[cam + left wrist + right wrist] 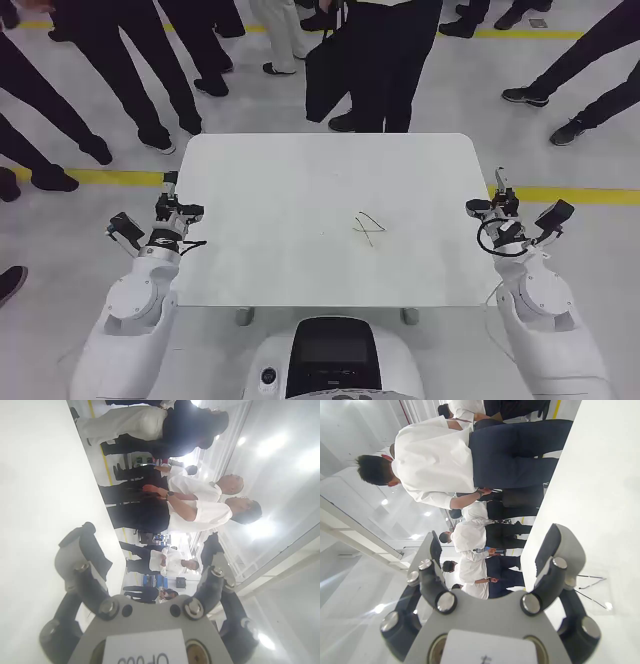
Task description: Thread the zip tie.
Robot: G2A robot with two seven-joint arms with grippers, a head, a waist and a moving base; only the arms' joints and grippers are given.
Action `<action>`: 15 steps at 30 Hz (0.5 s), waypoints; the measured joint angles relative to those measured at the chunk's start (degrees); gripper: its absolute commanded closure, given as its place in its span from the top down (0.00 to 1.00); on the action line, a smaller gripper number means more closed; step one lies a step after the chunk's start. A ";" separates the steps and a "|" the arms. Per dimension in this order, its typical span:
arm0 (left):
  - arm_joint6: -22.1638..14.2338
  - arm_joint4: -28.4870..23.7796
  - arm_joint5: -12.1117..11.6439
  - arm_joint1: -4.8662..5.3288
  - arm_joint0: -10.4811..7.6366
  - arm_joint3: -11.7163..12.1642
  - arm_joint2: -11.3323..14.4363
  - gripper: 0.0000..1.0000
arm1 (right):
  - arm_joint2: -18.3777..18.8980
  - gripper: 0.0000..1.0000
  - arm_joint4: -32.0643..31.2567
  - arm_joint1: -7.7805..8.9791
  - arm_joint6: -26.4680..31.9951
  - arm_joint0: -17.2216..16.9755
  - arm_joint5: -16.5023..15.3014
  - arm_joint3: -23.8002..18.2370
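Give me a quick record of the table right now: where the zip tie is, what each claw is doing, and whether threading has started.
Table: white, with an arm at each side edge
Zip tie: thin and dark, lying on the table right of centre, bent so its parts cross
Left claw: open, empty, by the table's left edge, far from the zip tie
Right claw: open, empty, by the table's right edge, the nearer of the two to the zip tie
Threading: apparently not begun; neither claw touches the zip tie

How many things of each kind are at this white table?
Table: 1
Grippers: 2, the left gripper and the right gripper, both open
Zip tie: 1, a thin crossed piece; I cannot tell if it is two
Total: 4
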 measured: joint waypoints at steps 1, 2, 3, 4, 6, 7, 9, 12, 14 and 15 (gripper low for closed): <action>0.00 0.00 0.00 0.00 0.00 0.00 0.00 1.00 | -0.17 1.00 -1.28 -0.01 0.18 0.05 -0.69 -0.36; 0.00 0.00 0.00 0.00 0.00 0.00 0.00 1.00 | -0.53 1.00 -3.23 -0.04 0.19 0.04 -1.50 -0.81; 0.00 0.00 0.00 0.00 0.00 0.00 0.00 1.00 | -0.90 1.00 -4.82 -0.06 0.04 0.04 -1.82 -1.09; 0.00 0.00 0.00 0.00 0.00 0.00 0.00 1.00 | -1.37 1.00 -6.66 -0.07 -0.08 0.10 -1.88 -1.34; 0.00 0.00 0.00 0.00 0.00 0.00 0.00 1.00 | -2.77 1.00 -11.18 -0.14 -0.56 0.41 -1.74 -1.59; 0.00 0.00 0.00 0.00 0.00 0.00 0.00 1.00 | -3.39 1.00 -12.93 -0.17 -0.67 0.57 -1.59 -1.51; 0.00 0.00 0.00 0.00 0.00 0.00 0.00 1.00 | -4.65 1.00 -16.91 -0.26 -1.28 1.15 -1.23 -1.03; 0.00 0.00 0.00 0.00 0.00 0.00 0.00 1.00 | -5.22 1.00 -21.63 -0.33 -2.63 1.71 -3.10 -0.79; 0.00 0.00 0.00 0.00 0.00 0.00 0.00 1.00 | -5.19 1.00 -20.79 -0.33 -2.59 1.69 -3.05 -0.80; 0.00 0.00 0.00 0.00 0.00 0.00 0.00 1.00 | -5.18 1.00 -20.46 -0.33 -2.57 1.68 -3.00 -0.80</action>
